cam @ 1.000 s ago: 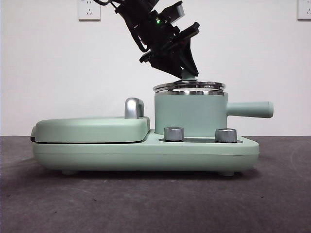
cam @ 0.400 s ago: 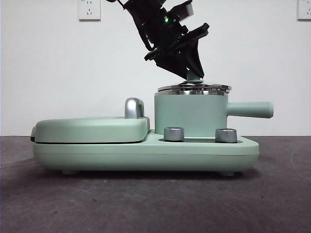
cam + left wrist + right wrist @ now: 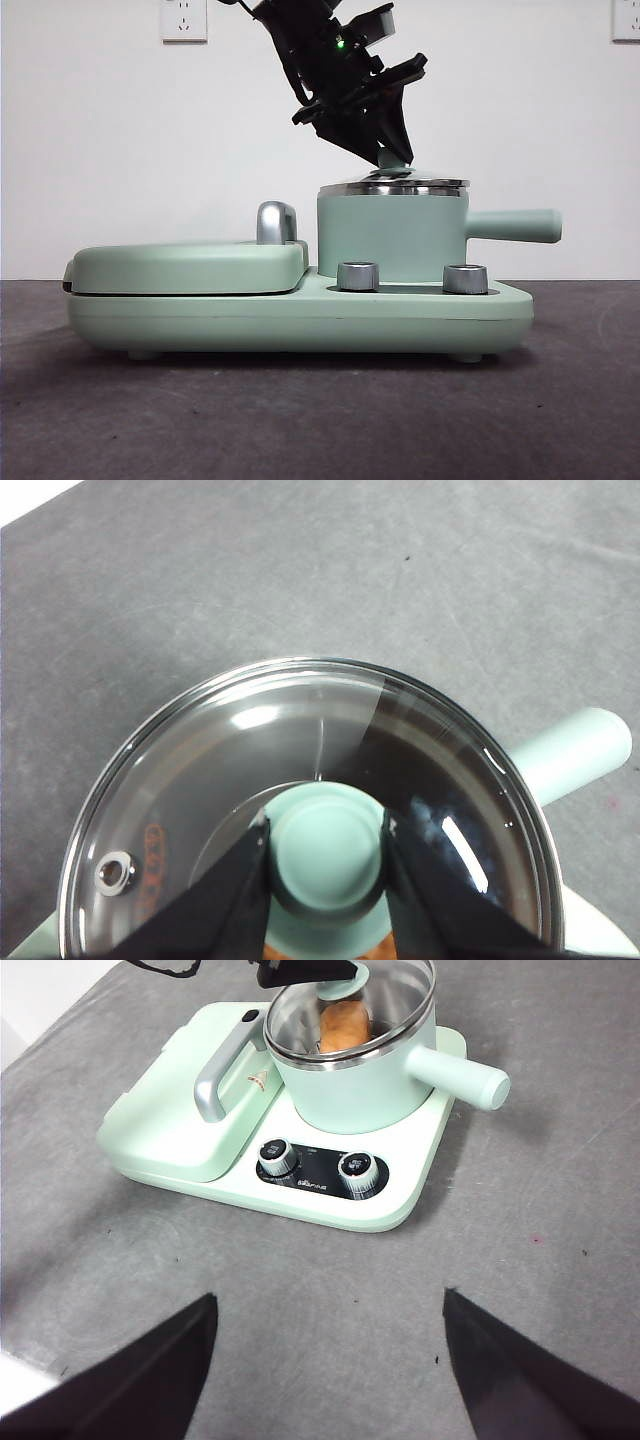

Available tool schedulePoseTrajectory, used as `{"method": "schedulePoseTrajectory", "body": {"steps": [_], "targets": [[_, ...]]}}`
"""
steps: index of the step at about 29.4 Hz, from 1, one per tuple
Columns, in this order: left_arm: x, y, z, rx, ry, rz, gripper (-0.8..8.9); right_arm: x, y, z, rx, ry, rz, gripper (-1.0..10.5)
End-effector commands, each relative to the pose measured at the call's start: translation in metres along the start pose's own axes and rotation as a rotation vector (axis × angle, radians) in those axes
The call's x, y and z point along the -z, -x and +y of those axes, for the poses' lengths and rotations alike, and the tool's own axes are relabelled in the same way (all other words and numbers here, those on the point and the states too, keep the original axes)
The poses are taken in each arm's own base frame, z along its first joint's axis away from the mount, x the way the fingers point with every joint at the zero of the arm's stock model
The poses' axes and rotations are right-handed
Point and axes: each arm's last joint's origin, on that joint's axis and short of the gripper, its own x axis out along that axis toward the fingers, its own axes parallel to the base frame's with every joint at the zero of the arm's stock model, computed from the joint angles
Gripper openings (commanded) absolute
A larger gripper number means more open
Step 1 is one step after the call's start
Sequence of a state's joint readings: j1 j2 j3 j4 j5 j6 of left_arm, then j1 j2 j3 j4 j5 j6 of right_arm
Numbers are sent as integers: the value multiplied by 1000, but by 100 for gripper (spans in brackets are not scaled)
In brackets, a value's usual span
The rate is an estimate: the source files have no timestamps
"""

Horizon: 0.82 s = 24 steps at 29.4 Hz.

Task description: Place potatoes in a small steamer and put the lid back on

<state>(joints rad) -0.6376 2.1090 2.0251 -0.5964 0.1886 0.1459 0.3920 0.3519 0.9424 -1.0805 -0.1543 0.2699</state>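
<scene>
The mint-green small steamer (image 3: 390, 235) stands on the cooker base, its side handle (image 3: 515, 225) pointing right. The glass lid (image 3: 392, 186) lies flat on its steel rim. My left gripper (image 3: 392, 156) comes down from the upper left and is shut on the lid's mint-green knob (image 3: 327, 845). The left wrist view shows both jaws clamped on the knob over the glass (image 3: 300, 730). In the right wrist view the orange-brown potato (image 3: 344, 1025) shows inside the steamer (image 3: 365, 1080) under the lid. My right gripper (image 3: 330, 1360) is open and empty, well back above the table.
The steamer sits on a mint-green cooker base (image 3: 300, 315) with two steel dials (image 3: 358, 276) (image 3: 465, 278). To its left is the flat grill cover (image 3: 190, 265) with a chrome handle (image 3: 277, 222). Grey table all around, white wall behind.
The lid, held tilted just above the rim, has come down and now sits level on the steamer. My left gripper moved slightly down with it.
</scene>
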Motion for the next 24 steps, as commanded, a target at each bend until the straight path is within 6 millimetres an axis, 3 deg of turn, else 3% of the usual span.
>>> {"method": "schedulePoseTrajectory", "body": {"steps": [1,14,24], "targets": [[0,-7,0,-4,-23,17,14,-2,1,1,-3,-7,-16,347],[-12,2,0,-9,-1,-20,14,-2,1,0,14,-10,-21,347],[-6,-2,0,-2,6,22,14,-2,1,0,14,-10,-21,347]]}}
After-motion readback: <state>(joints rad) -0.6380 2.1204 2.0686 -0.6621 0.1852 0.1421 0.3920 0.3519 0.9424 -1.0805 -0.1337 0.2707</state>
